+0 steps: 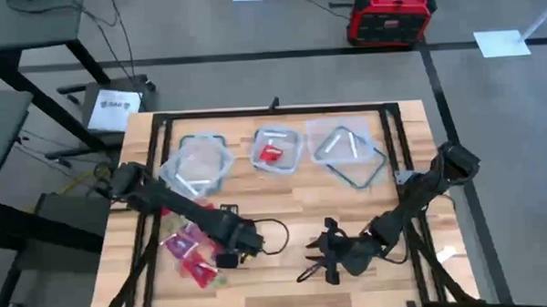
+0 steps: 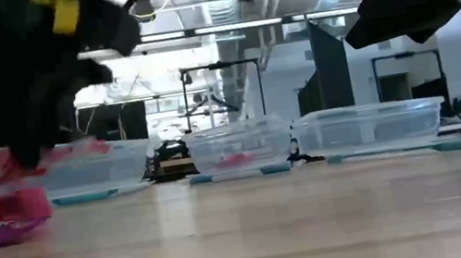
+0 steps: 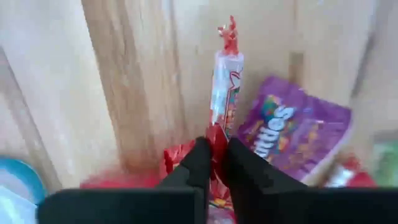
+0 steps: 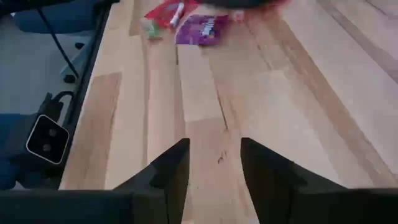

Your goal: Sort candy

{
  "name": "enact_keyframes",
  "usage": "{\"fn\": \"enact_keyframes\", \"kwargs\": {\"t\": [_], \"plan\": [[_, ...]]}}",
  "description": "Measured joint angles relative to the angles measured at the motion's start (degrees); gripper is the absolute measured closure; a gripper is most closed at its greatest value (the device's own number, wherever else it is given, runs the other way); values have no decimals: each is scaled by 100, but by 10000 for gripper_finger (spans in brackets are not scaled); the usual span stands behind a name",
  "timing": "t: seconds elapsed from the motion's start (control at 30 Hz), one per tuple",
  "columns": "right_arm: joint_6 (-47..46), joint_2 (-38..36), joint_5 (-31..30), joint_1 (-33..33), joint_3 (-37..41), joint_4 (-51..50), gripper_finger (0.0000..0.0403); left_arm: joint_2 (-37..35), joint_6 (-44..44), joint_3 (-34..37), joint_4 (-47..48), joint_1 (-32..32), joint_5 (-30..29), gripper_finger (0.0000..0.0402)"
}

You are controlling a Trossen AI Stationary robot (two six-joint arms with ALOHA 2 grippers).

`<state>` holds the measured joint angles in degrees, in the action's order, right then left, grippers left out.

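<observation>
The candy lies in a loose pile (image 1: 190,252) of red, pink and purple wrappers on the table's near left. My left gripper (image 1: 232,260) stands over the pile's right edge, pointing down, shut on a long red-and-white wrapped piece (image 3: 225,81). A purple bag (image 3: 292,127) lies flat just beside that piece. My right gripper (image 1: 316,261) waits open near the table's front middle, over bare wood (image 4: 214,152). One red piece (image 1: 272,154) lies in the middle tub. My left gripper pinches the long red-and-white piece at one end (image 3: 216,134) between its two fingers (image 3: 200,155), coming from above and pointing down. The rest of the piece sticks out past the fingertips to its twisted red tip (image 3: 229,31). It is clear of the table.
Three clear tubs stand in a row along the far side: left (image 1: 198,162), middle (image 1: 278,149), right (image 1: 346,149), the outer two turned askew. A black frame (image 1: 272,112) borders the table top. Bare wood lies between the tubs and the grippers.
</observation>
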<state>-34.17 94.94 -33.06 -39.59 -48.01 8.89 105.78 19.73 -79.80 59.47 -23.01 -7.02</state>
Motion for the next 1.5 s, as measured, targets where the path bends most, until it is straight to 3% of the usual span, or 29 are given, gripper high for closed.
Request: {"fn": "enact_keyframes", "kwargs": {"t": [0.27, 0.43, 0.8, 1.07, 1.3, 1.5], "plan": [[-68, 0, 34, -15, 0, 13, 271, 38, -627, -41, -2320, 710, -335, 374], [-184, 0, 157, -15, 0, 14, 271, 121, -662, -41, -3083, 1021, -229, 359], [-186, 0, 173, -11, 0, 10, 271, 120, -31, -41, -1916, 1176, 225, 269], [-186, 0, 172, -11, 0, 8, 271, 120, 265, 141, -1664, 1124, -70, 263], [-186, 0, 173, -11, 0, -26, 271, 120, -286, 139, -1625, 1120, -725, 263], [-186, 0, 171, -11, 0, -60, 271, 120, -448, 139, -1960, 1006, -516, 263]]}}
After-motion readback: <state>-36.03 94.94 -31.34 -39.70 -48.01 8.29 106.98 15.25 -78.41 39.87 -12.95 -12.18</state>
